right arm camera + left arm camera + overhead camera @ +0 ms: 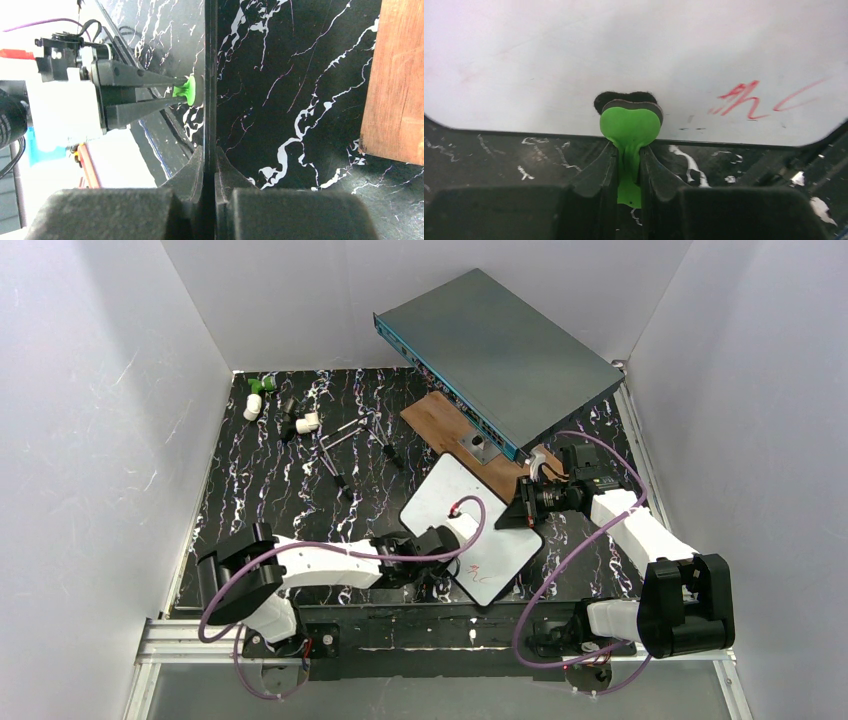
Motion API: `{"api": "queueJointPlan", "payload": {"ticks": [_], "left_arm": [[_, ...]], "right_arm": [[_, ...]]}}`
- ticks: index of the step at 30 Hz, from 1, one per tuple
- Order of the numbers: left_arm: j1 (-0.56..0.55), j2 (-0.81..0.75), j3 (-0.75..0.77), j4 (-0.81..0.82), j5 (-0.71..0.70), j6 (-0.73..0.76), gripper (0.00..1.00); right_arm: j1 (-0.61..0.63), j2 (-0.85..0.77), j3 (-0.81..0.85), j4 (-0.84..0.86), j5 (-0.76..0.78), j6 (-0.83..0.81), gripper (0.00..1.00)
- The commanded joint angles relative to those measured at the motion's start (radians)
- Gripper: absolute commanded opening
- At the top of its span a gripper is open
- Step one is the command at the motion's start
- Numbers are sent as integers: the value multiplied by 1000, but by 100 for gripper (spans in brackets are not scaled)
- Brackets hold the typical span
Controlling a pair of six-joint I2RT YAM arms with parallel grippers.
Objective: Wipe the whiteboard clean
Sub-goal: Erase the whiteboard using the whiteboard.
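Whiteboard (505,555) sits mid-table, turned at an angle, between the two arms. R gripper (210,165) is at the board's right edge, fingers pinched on the rim. From the R wrist cam the board shows edge-on as a thin dark line, w/ black marble table (290,480) visible on both sides. L gripper (629,150) is at the board's near-left side, fingers squeezed onto the stem of a green eraser (630,125). The eraser's dark felt pad is against the white face, just inside the board's edge. Red scribble (744,97) is on the board to the right of the eraser in the L wrist cam; rest of the face there looks mostly blank w/ faint pink smudges. Wood plank (440,425) lies just behind the board. Grey-teal box (500,350) is beyond that, resting on the plank's far end. Small white and green caps (255,400) are well off to the board's far left.
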Motion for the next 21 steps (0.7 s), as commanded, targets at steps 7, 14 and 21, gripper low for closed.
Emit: {"api": "queueJointPlan", "payload": {"ticks": [7,14,21], "left_arm": [[-202,83,35,165,36,119,0],[-100,41,-7,123,-53,60,0],[-8,-20,-63,143,54,30,0]], "right_arm": [[11,-1,16,-28,-48,-2,1],[11,-3,15,-28,-48,-2,1],[12,-2,15,-28,-48,-2,1]]}}
